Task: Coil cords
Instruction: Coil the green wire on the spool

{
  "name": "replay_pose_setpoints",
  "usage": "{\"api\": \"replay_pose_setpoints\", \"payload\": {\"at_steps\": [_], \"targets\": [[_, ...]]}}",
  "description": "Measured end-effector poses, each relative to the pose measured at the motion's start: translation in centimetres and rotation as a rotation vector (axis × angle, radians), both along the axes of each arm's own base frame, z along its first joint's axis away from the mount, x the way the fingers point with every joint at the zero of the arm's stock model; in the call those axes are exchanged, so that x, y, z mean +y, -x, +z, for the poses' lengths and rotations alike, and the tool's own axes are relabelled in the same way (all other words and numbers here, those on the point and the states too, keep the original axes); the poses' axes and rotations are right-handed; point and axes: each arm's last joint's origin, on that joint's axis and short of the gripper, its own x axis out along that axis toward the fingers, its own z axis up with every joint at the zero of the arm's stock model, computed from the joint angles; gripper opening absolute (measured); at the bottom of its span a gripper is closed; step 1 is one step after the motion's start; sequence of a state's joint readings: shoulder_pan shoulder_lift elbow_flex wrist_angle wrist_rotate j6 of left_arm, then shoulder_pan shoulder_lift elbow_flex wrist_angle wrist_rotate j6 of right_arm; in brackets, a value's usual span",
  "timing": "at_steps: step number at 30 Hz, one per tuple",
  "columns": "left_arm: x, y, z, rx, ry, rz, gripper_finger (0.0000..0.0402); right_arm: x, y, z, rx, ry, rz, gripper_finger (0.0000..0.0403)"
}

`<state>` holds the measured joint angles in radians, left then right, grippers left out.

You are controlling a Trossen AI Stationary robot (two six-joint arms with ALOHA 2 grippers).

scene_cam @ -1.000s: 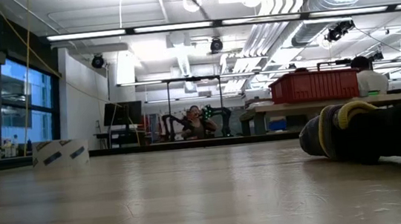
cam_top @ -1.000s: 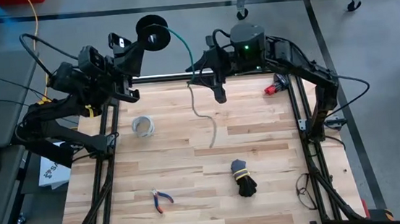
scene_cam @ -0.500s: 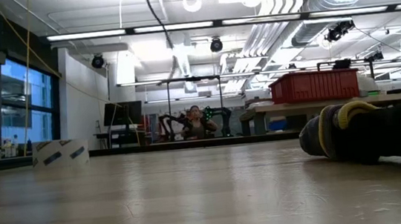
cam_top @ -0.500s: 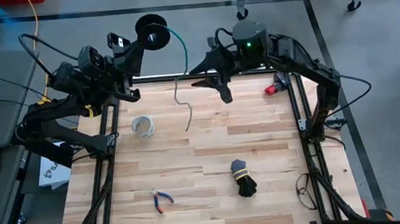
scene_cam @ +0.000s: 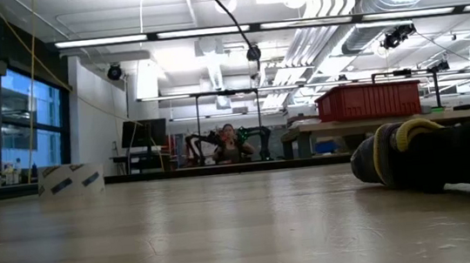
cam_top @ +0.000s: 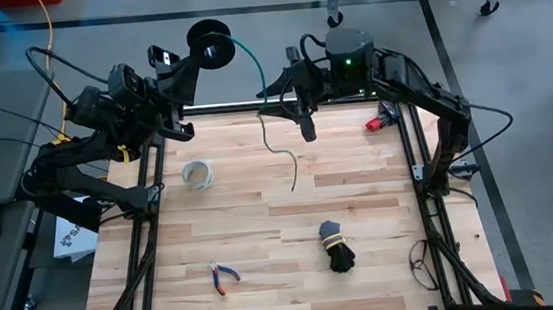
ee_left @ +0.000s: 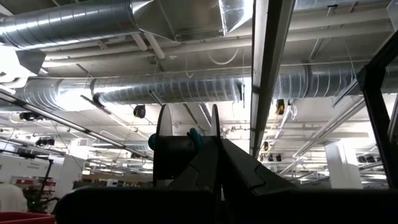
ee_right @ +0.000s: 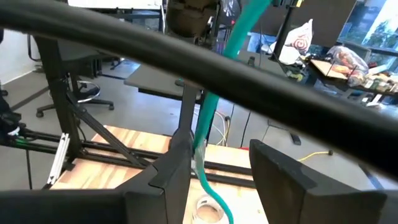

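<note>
1. The left gripper [cam_top: 181, 75] clamps a black round spool [cam_top: 209, 40] beyond the far edge of the pale wooden table [cam_top: 361, 208], its fingers closed on the reel.
2. The thin dark-green cord [cam_top: 258, 76] arcs from the spool, its tail hanging over the table.
3. The right gripper [cam_top: 304, 122] hovers just beside the cord, fingers parted around it.
4. No writing is legible.

Bright, even overhead light; soft shadows; blurred low-view foreground.
</note>
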<state>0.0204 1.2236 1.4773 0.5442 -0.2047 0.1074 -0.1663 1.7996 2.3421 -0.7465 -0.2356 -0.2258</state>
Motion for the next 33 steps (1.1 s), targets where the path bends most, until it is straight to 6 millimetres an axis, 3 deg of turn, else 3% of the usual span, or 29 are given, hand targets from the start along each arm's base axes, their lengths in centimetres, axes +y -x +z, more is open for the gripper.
{"api": "replay_pose_setpoints", "payload": {"at_steps": [11, 33], "targets": [[0.0, 0.0, 0.0, -0.006, -0.001, 0.0, 0.0001, 0.9, -0.2, 0.3, -0.035, 0.015, 0.028, 0.01], [0.0, 0.0, 0.1, -0.033, 0.011, -0.013, 0.0001, 1.2, -1.5, -0.3, -0.041, -0.004, 0.04, 0.0097]]}}
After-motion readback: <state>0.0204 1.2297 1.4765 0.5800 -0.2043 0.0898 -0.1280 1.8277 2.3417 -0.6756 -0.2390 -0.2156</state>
